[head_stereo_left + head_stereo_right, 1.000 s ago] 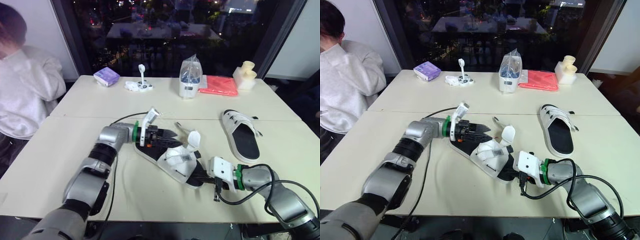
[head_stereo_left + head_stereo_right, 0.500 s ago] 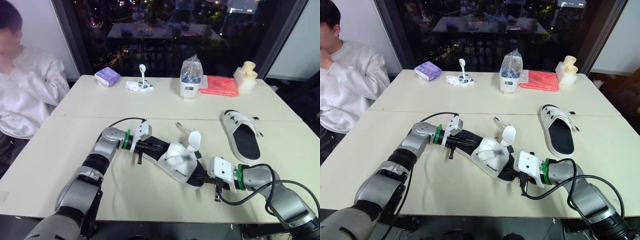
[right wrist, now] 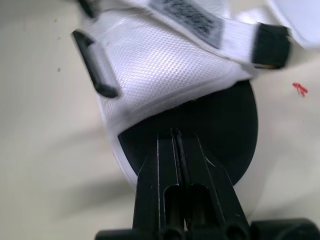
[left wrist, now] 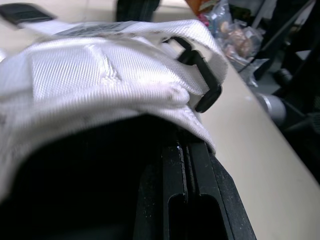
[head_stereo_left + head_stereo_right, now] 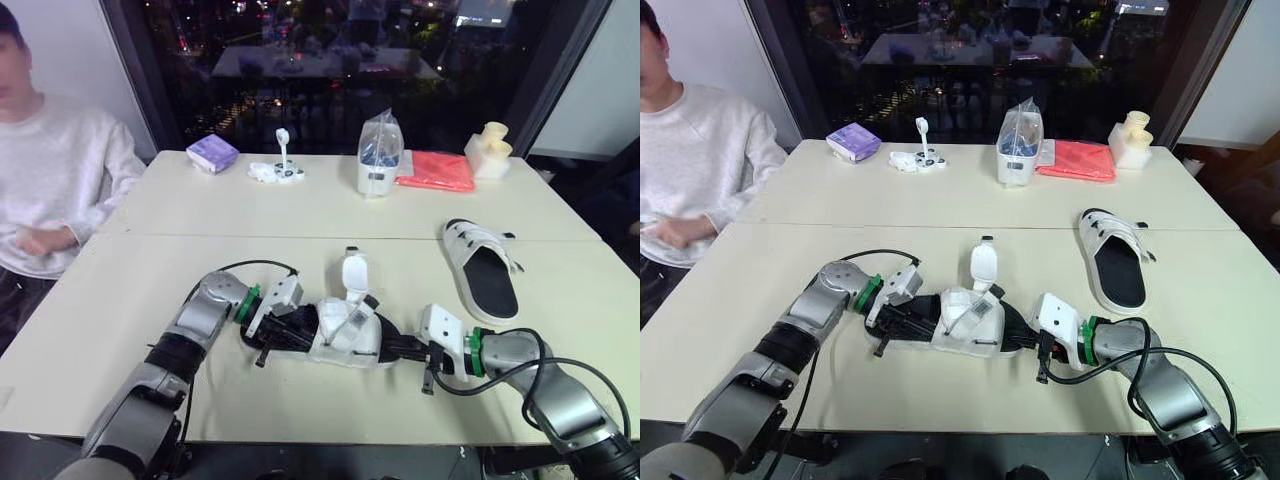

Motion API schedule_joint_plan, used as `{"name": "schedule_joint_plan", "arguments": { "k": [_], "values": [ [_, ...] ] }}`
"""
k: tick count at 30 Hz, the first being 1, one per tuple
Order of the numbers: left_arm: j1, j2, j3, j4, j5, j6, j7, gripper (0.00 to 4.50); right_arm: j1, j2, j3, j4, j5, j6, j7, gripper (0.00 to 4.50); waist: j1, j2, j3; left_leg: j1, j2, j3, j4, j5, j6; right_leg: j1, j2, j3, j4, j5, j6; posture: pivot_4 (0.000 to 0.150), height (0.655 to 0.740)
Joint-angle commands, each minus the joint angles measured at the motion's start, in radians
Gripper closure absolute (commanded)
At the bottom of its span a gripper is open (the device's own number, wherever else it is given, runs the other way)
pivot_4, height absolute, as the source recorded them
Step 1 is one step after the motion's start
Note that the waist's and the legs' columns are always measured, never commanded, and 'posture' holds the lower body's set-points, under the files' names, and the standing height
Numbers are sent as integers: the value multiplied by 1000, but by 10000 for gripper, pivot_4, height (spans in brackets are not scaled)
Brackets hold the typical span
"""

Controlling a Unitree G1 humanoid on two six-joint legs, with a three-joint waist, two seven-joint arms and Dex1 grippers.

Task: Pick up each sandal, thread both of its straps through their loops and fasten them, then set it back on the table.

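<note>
A white sandal (image 5: 338,336) with a black sole lies flat on the table near the front edge. One loose strap (image 5: 353,272) stands up from it. My left gripper (image 5: 298,328) is shut, its fingers (image 4: 175,165) lying on the black footbed with the tips under the white upper beside a black loop (image 4: 202,82). My right gripper (image 5: 396,347) is shut too, its tips resting on the footbed at the other end (image 3: 200,125). A second white sandal (image 5: 482,268) lies apart at the right, straps fastened.
A person in a white top (image 5: 55,185) sits at the table's left side. Along the far edge stand a purple box (image 5: 213,152), small white parts (image 5: 277,170), a clear bag on a container (image 5: 380,155), a red cloth (image 5: 437,170) and a cream block (image 5: 488,148).
My left gripper has shut and dropped toward the front edge. The sandal has swung round from slanting to lying crosswise between both grippers, its strap now upright. The person lowered an arm.
</note>
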State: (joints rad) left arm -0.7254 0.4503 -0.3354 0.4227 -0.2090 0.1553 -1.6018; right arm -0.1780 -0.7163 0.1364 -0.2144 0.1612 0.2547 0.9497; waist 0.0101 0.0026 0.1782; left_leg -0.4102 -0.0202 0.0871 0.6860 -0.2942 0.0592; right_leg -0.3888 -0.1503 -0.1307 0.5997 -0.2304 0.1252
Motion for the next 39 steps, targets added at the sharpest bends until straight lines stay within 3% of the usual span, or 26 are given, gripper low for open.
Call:
{"name": "schedule_joint_plan", "arguments": {
  "k": [1, 7, 15, 19, 23, 27, 33, 39],
  "values": [
    [24, 5, -1, -101, -33, 48, -11, 44737, -10, 17, 22, 47, -12, -23, 7, 45000, -1, 0, 0, 0, 0, 0, 0, 0, 0, 0, 0, 0, 0, 0, 0, 1500, 7400],
    [48, 5, 2, -119, 0, 35, 39, 44737, -32, 14, 44, 75, -23, -28, 27, 45000, -1, 0, 0, 0, 0, 0, 0, 0, 0, 0, 0, 0, 1, 0, 0, 1500, 7400],
    [-38, 101, 28, -8, 40, 1, 21, 44737, -36, 5, 53, 79, -40, -36, 41, 45000, -2, 0, 0, 0, 0, 0, 0, 0, 0, -1, 1, 0, 2, 0, 0, 1500, 7400],
    [-82, 137, 52, -11, -11, 75, -12, 44737, -37, 3, 54, 77, -46, -36, 45, 45000, -3, 0, 0, 0, 0, 0, 0, 0, 0, -1, 1, 0, 2, 0, 0, 1500, 7400],
    [-156, 109, 116, -27, -119, 274, 5, 44737, -43, 4, 58, 82, -53, -40, 45, 45000, -2, 0, 0, 0, 0, 0, 1, 0, 0, -1, 1, 0, 3, 0, 0, 1500, 7400],
    [-207, 37, 150, -24, -144, 375, 99, 32422, -48, 6, 61, 89, -63, -45, 48, 45000, -2, 0, 0, 0, 0, 0, 2, 0, 0, 0, 1, 0, 4, 0, 0, 1500, 7400],
    [-235, -49, 99, -13, -68, 320, 207, 1954, -56, 6, 66, 99, -72, -51, 42, 45000, -4, 0, 0, 0, 0, 1, 3, 0, 0, -1, 1, 1, 11, -1, 1, 1500, 7400],
    [-265, -122, 60, 23, -29, 271, 219, 1954, -54, 6, 66, 103, -78, -56, 39, 45000, -3, 0, 0, 0, 0, 1, 7, 0, 0, -1, 0, 1, 11, -1, 1, 1500, 7400]
  ]
}}
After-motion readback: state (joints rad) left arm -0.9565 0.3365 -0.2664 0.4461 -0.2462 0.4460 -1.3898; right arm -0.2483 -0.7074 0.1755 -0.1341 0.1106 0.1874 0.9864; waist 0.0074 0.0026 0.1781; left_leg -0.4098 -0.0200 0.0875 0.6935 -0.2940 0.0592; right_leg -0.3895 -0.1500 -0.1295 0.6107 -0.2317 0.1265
